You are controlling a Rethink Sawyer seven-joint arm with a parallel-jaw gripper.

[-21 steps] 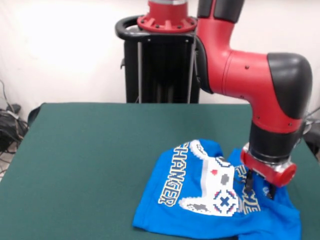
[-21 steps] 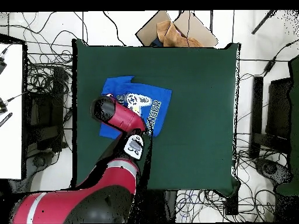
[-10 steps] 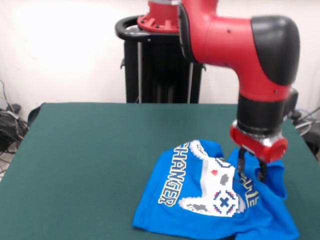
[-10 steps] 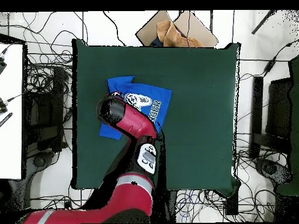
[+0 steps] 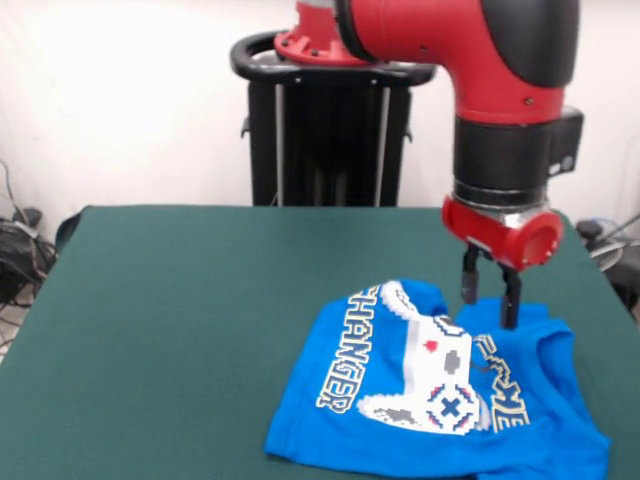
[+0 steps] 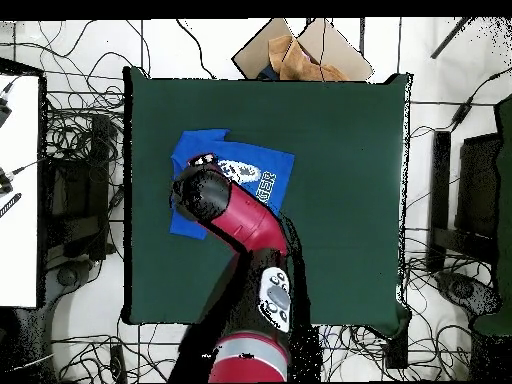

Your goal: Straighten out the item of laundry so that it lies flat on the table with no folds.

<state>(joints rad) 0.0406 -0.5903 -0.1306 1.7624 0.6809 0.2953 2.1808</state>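
- The blue T-shirt (image 5: pixel 430 400) lies on the green desk (image 5: pixel 180 300) toward its near right part in the front view, print side up, with the game-controller print (image 5: pixel 430 385) and the lettering showing.
- It is not flat: the far right part bunches into a raised ridge beside the print, the far edge curls, and the right side sits in soft waves (the near edge runs out of the front view, so its state there is unknown).
- The claw (image 5: pixel 490 300) hangs above the far right part of the shirt, its two dark fingers pointing down with a wide gap between them and nothing visibly held; I judge it parted and empty, clear of the cloth or barely above it.
- From overhead the arm (image 6: pixel 235 215) covers much of the shirt, so only the far and side parts of the blue cloth (image 6: pixel 200 145) show, with some of the print.
- Step in hand, as I judge it: between pulls, with the claw free above the wrinkled side and the flattening not yet done.
- Next move calls for lowering onto the bunched ridge or the right edge, pinching a single layer, and drawing it outward toward the right, low over the desk.
- Risk: a pinch taking two layers would drag the whole shirt instead of opening the fold.
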